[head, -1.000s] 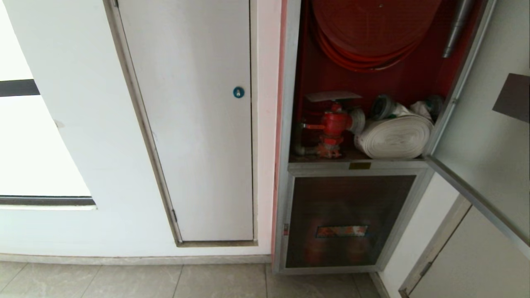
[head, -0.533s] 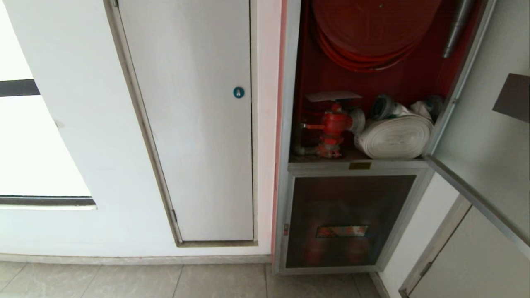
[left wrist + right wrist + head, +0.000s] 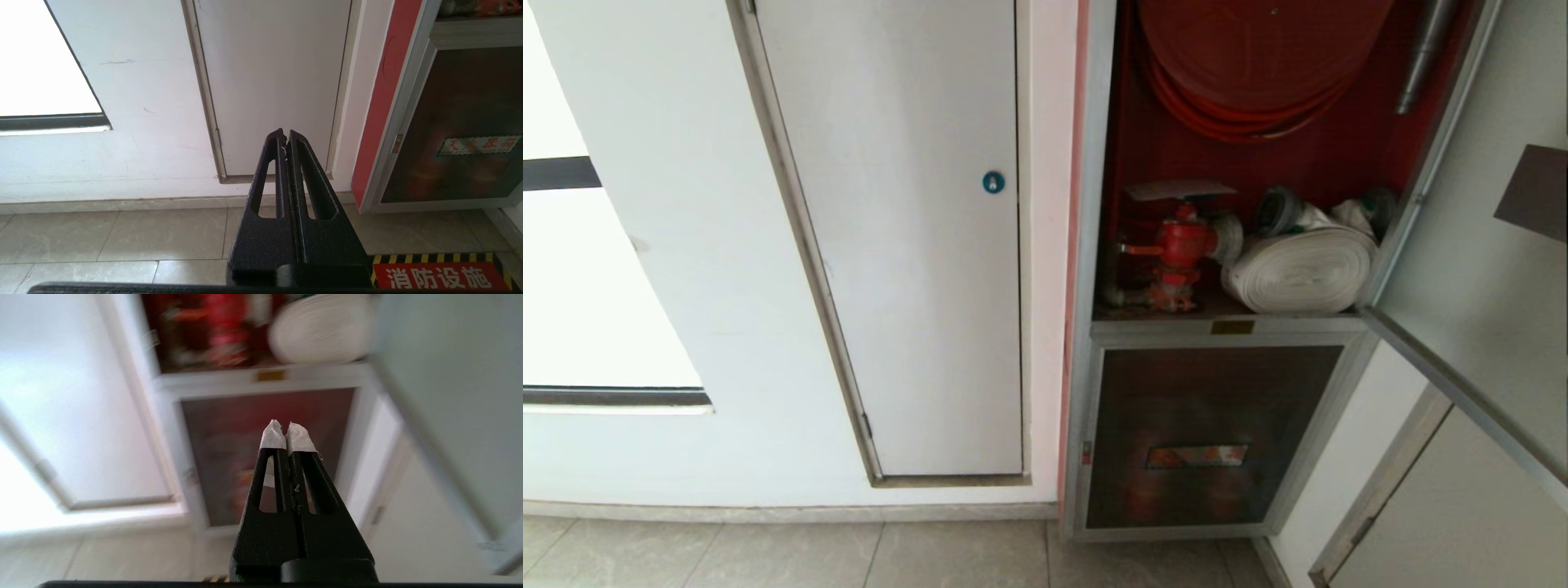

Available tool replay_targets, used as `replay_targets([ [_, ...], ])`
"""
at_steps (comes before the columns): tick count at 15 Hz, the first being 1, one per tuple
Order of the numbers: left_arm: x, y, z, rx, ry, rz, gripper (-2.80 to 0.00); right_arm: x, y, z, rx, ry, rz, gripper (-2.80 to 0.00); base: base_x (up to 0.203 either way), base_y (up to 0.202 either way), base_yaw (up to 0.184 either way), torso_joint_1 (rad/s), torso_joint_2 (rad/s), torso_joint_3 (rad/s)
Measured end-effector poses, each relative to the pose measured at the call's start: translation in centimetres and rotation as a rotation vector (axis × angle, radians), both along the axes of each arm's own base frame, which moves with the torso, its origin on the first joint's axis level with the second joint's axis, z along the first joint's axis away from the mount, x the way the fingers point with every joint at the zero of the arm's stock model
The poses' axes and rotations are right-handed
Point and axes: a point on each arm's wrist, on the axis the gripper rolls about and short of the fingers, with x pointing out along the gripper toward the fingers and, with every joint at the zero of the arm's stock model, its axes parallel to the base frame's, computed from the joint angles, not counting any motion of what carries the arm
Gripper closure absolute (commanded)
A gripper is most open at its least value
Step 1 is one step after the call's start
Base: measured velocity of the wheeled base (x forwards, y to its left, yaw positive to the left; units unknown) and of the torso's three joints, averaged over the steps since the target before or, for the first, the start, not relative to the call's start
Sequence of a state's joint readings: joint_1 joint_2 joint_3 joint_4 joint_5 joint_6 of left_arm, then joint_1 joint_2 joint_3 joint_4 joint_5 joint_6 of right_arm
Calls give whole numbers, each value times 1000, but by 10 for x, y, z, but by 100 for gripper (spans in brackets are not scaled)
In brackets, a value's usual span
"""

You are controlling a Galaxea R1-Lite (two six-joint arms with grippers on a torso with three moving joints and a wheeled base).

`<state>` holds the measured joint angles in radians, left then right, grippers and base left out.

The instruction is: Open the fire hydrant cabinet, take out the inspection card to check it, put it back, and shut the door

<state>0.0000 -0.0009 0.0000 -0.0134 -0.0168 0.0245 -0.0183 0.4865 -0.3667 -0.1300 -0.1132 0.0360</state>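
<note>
The fire hydrant cabinet is standing open, its red interior exposed. The door is swinging out wide on the right side of the head view, its lower frame edge slanting down toward the corner. Inside, the inspection card is lying flat on top of the red valve, at the left of the compartment. A rolled white hose is resting just beside the valve on the same shelf, and the red hose reel is hanging above both. Below the shelf, the lower glass door with its orange label is sitting closed. To the left of the cabinet, a plain white door with a round blue lock is closed. Neither arm is showing in the head view. The right gripper is clenched on nothing, its white-taped fingertips pressing together and pointing at the lower glass door beneath the hose shelf. The left gripper is likewise clenched and empty, aiming low at the foot of the white door near the tiled floor.
</note>
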Motion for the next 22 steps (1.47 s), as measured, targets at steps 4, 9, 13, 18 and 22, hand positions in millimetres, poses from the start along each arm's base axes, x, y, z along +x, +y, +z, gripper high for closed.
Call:
replay_targets([
  [4,0,0,0,0,0,0,0,31,-6,24,17,-59,-241,0,0,0,0,0,0,0],
  [9,0,0,0,0,0,0,0,50,-13,35,31,-73,-522,0,0,0,0,0,0,0],
  [13,0,0,0,0,0,0,0,80,-26,43,38,-136,-676,0,0,0,0,0,0,0],
  [18,0,0,0,0,0,0,0,101,-49,46,42,-209,-826,0,0,0,0,0,0,0],
  [22,0,0,0,0,0,0,0,103,-71,61,80,-373,-934,0,0,0,0,0,0,0],
])
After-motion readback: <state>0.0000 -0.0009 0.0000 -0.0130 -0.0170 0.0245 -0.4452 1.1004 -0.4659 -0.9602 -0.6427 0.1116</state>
